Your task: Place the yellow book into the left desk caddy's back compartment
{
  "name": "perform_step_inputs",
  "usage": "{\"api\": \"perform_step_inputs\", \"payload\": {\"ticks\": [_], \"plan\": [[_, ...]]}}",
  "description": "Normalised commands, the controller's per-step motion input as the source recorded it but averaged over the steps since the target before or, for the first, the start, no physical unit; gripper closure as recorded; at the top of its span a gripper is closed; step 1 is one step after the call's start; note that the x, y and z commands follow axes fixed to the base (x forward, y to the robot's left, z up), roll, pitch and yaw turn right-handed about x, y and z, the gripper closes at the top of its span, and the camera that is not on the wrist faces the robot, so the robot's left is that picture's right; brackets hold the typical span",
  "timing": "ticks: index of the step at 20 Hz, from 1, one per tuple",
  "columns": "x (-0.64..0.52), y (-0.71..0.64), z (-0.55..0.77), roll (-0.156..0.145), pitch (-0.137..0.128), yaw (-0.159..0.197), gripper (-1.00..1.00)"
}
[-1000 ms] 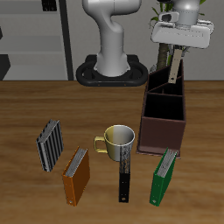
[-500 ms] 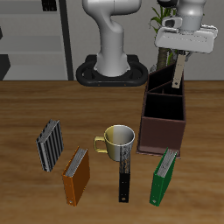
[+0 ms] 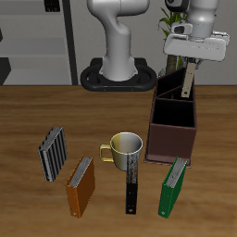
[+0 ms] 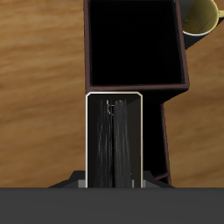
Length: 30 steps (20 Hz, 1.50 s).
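Exterior view: the yellow book [image 3: 190, 79] hangs upright below the gripper [image 3: 192, 61], a thin tan strip, its lower end at or just inside the rim of the left desk caddy [image 3: 172, 139]. It sits over the caddy's back compartment [image 3: 172, 90], the tall slanted-wall end farthest from the table's front edge. Whether the lower edge touches the compartment floor cannot be told.

Caddy: dark brown box, black inside, split by partitions.

Wrist view: looks straight down the book. Only its end shows here, the yellow book [image 4: 114, 140] as a pale-bordered rectangle filled with dark grey stripes of page edge. Cover colour is not readable from this angle. The left desk caddy [image 4: 178, 52] appears just beyond the book as a black-floored section with brown walls, and the mug [image 4: 201, 19] peeks past its wall.

Exterior view alone shows the rest of the table [image 3: 28, 120]: mug [image 3: 124, 148] beside the caddy, a striped grey book [image 3: 53, 154], an orange-brown book [image 3: 81, 184], a black book [image 3: 132, 183] and a green book [image 3: 172, 186], all nearer the front edge, well apart from the gripper.

Gripper: fingers clenched on the book's upper end, narrow gap set by the book's thickness. It touches nothing else.
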Motion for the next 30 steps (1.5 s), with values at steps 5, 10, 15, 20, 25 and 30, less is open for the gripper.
{"api": "perform_step_inputs", "payload": {"ticks": [5, 10, 15, 20, 25, 30], "plan": [[0.02, -0.01, -0.17, -0.002, 0.028, -0.004, 1.00], [0.00, 0.05, -0.20, 0.024, 0.016, 0.009, 1.00], [0.06, -0.03, -0.22, 0.009, 0.023, 0.001, 1.00], [0.08, -0.01, -0.17, 0.001, 0.020, 0.000, 1.00], [0.14, -0.02, -0.27, -0.005, 0.039, 0.006, 1.00], [0.10, -0.02, -0.25, -0.002, 0.044, 0.010, 1.00]]}}
